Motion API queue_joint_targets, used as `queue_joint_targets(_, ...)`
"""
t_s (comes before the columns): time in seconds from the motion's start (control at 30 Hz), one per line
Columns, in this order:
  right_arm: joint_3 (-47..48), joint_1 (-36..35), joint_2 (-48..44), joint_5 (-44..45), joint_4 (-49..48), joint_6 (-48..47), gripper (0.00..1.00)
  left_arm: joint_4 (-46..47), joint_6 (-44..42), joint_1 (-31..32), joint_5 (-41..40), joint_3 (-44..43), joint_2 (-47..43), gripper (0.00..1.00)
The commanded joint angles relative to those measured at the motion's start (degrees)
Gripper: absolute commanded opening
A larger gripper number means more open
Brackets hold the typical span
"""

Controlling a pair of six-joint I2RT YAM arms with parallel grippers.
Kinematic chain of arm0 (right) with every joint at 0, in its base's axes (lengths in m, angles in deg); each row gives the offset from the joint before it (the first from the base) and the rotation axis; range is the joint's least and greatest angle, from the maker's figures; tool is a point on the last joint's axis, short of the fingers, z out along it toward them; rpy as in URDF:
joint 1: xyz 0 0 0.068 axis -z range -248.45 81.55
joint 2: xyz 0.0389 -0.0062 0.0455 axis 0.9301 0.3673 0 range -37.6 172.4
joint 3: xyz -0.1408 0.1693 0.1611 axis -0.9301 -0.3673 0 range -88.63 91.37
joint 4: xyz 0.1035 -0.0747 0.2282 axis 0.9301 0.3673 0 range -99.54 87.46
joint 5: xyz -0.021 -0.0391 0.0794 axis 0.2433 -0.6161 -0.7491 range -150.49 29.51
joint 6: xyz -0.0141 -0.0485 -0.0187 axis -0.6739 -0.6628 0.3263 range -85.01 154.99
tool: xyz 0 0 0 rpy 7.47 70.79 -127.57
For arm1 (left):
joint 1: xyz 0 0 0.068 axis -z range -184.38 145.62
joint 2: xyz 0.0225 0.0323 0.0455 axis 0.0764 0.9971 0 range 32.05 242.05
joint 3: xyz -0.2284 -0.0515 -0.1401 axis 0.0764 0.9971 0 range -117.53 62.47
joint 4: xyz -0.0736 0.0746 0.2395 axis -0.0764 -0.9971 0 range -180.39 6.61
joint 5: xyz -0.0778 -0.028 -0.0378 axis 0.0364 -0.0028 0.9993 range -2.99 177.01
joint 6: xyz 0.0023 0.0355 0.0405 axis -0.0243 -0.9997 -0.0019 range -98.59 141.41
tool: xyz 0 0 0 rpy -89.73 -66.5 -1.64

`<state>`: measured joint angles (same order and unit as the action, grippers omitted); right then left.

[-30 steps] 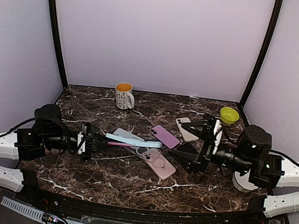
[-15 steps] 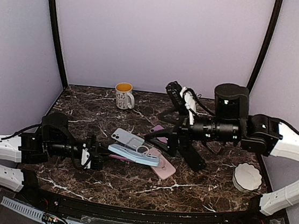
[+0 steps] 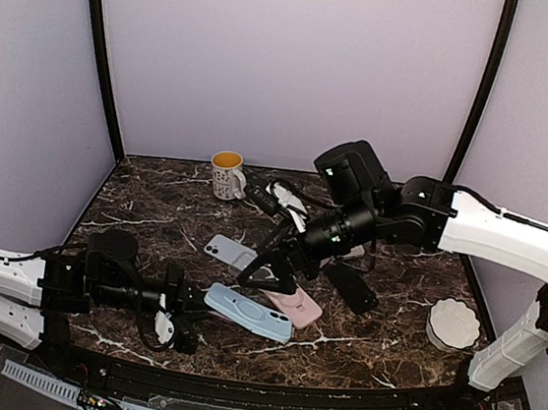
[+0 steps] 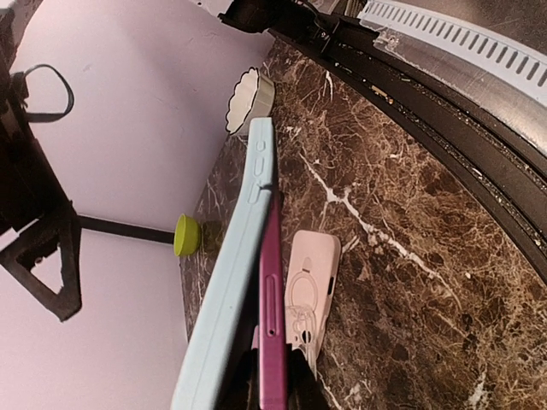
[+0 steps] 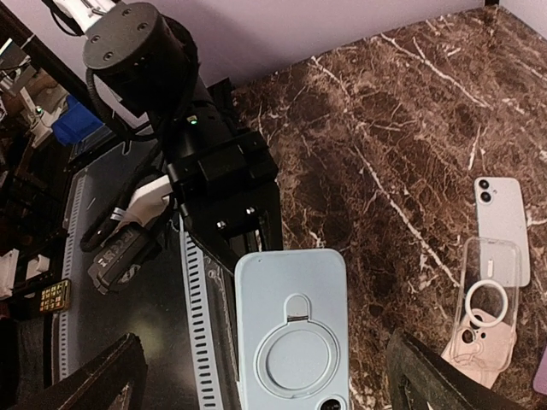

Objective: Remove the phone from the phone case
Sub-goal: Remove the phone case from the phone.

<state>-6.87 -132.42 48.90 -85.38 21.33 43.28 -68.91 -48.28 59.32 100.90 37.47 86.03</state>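
At the left front of the desk (image 3: 156,201), the left arm (image 3: 9,274) lay low and reached toward the right. The left jaws were pressed together on the near end of a magenta phone, beside the blue case (image 3: 248,312). The case stuck out to the right from them, low over the marble, with its ringed back turned upward. Whether it touched the desk could not be told.

In the left wrist view the case showed edge-on, and the edge of the magenta phone (image 4: 270,316) ran alongside it, touching it. Whether the phone was still seated in the case could not be told.

Near the back wall a white mug (image 3: 226,174) stood upright. A grey phone (image 3: 229,250) lay flat, camera side up, between the mug and the blue case. A pink case (image 3: 300,309) lay just beside the blue case's free end, apart from the grey phone.

Above these the right arm (image 3: 499,231) stretched in from the right and bent down toward the middle of the desk. The right jaws were spread wide and gripped nothing. In the right wrist view the blue case sat centred between them, clear of both.

A white scalloped dish (image 3: 454,322) sat near the right front edge, well apart from the cases. A small green bowl (image 4: 188,235) showed against the wall in the left wrist view.
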Motion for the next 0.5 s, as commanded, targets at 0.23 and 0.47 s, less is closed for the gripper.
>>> queue_joint_targets(0.23, 6.7, 1.0, 10.4, -8.4, 5.5, -3.1, 0.99, 7.0, -10.1, 3.3, -6.0, 1.8, -1.3, 0.0)
queue_joint_targets(0.47, 8.0, -0.1, 15.1, -7.9, 5.4, -7.8, 0.99, 8.2, -11.3, 3.8, -6.3, 2.2, -1.0, 0.0)
